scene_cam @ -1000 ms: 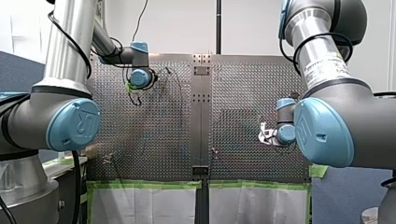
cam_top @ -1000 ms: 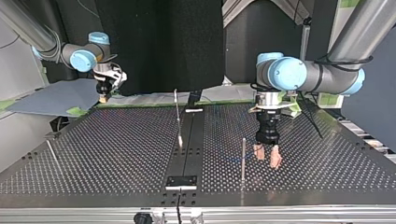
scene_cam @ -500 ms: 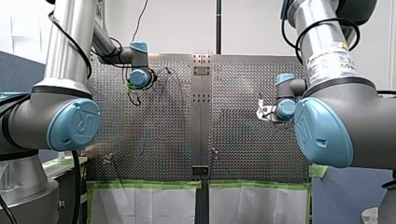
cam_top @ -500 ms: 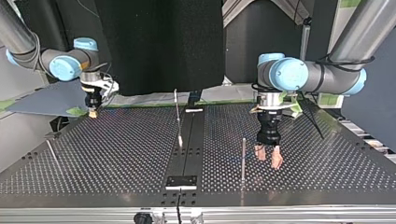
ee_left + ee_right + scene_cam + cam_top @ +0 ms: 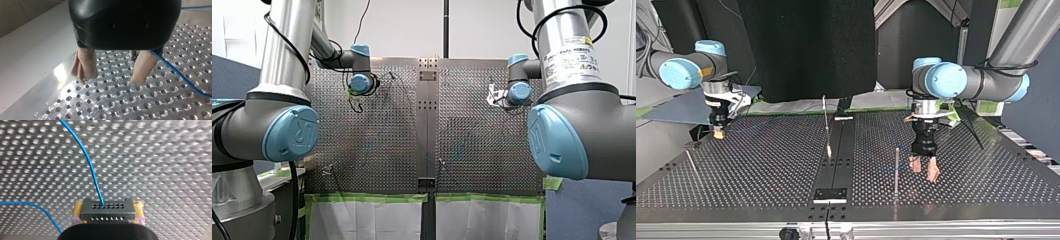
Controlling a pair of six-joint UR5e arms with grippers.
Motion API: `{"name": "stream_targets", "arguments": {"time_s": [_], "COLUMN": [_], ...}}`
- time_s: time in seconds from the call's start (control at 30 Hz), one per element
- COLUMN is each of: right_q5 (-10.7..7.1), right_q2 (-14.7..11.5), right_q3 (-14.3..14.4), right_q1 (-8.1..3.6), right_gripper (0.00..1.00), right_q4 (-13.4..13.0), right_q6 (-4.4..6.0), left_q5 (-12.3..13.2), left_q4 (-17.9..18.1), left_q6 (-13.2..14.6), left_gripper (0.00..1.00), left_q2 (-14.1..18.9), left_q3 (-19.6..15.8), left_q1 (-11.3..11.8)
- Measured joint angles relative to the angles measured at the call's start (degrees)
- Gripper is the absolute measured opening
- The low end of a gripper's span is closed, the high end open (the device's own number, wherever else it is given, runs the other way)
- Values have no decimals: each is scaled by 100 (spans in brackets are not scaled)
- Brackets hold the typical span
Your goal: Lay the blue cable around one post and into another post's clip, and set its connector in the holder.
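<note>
You look mid-routing: your right gripper point(image 5: 718, 133) clamps the connector point(image 5: 108, 211), your left gripper point(image 5: 112, 75) hangs open beside a post point(image 5: 896, 172). Next, draw the blue cable point(image 5: 84, 152) round it.

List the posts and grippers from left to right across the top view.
thin rod → my right gripper → tilted middle post → upright post → my left gripper

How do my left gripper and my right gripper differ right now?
My left gripper is open and empty, the blue cable passing beside one finger; my right gripper is shut on the connector. My left gripper's pads are beige; my right gripper's are yellow. Both point down at the perforated table.
</note>
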Motion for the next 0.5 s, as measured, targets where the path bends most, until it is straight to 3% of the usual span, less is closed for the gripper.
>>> {"name": "stream_targets", "arguments": {"time_s": [0.3,0.5], "right_q5": [60,89], "right_q2": [-488,-810], "right_q3": [31,200], "right_q1": [-4,-104], "right_gripper": [0,0], "right_q4": [163,-4], "right_q6": [-14,-2], "left_q5": [1,1], "left_q4": [2,3], "left_q6": [-6,-7], "left_gripper": [95,95], "left_q2": [0,0], "left_q3": [2,3], "left_q1": [12,25]}}
